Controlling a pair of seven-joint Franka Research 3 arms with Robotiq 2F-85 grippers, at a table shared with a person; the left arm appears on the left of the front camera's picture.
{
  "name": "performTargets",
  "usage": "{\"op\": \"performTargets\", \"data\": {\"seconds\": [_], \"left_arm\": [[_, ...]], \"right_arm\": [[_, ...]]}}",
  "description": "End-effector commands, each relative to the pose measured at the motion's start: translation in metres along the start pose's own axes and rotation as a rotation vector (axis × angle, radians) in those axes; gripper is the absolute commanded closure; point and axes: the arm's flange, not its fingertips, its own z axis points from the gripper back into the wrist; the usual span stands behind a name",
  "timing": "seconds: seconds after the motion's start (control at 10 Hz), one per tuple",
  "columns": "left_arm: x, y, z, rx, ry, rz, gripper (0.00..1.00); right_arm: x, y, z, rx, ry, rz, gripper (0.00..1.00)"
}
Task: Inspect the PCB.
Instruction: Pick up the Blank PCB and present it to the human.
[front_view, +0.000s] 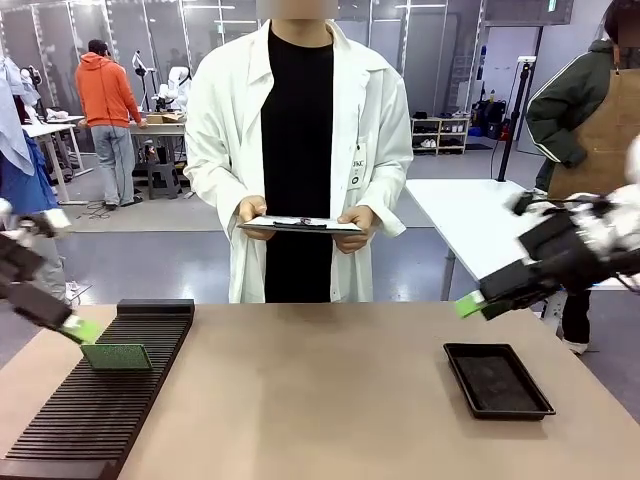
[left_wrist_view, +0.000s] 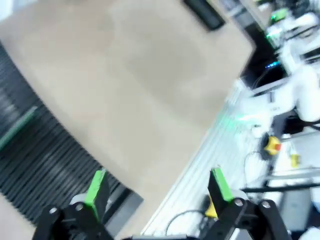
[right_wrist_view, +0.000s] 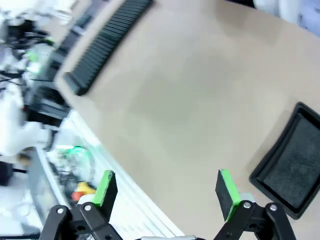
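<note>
The PCB (front_view: 117, 356) stands on edge in a slot of the black rack (front_view: 60, 430) at the left of the worktop (front_view: 320, 400), about midway along the rack's length. My left hand (front_view: 78, 328) is high above the worktop, clear of the board. In the left wrist view the hand (left_wrist_view: 158, 186) is spread wide with nothing between its pads, and the board's green edge (left_wrist_view: 19, 127) lies off to one side of them, not in the gap. That view is smeared, but neither pad touches the board.

My right hand (front_view: 470, 303) hovers above the right side of the worktop, beyond the tray's far end. It is also wide open and empty, as the right wrist view shows (right_wrist_view: 166, 190).

I judge the inspection has not yet begun, since the board is in its slot and ungripped. The next move calls for bringing my left pads square over the board's top edge, closing on it, and drawing it straight up so it does not scrape the slots on either side.

There is room for that. The middle of the worktop is bare. The black tray (front_view: 497, 380) lies to the right, near the edge and well apart from the rack. At the far side the person holds a clipboard (front_view: 300, 226) in both hands, above the worktop's far edge. The rack runs close to the left and near edges, so I would lift up and inward, not outward.
</note>
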Motion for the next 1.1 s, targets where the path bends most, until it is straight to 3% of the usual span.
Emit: {"op": "performTargets", "data": {"seconds": [0.0,0.4,0.7,1.0], "left_arm": [[-0.056,0.035,0.034,-0.181,-0.121,0.089,0.00],[-0.152,0.076,0.094,-0.312,-0.430,0.206,0.00],[-0.193,0.094,0.102,-0.296,-0.517,0.272,0.00],[-0.199,0.095,0.105,-0.286,-0.555,0.289,0.00]], "right_arm": [[-0.064,-0.037,0.038,0.237,-0.077,-0.051,0.00],[-0.147,-0.080,0.076,0.413,-0.201,-0.107,0.00],[-0.193,-0.103,0.078,0.482,-0.329,-0.147,0.00],[-0.197,-0.095,0.078,0.489,-0.348,-0.092,0.00]]}}
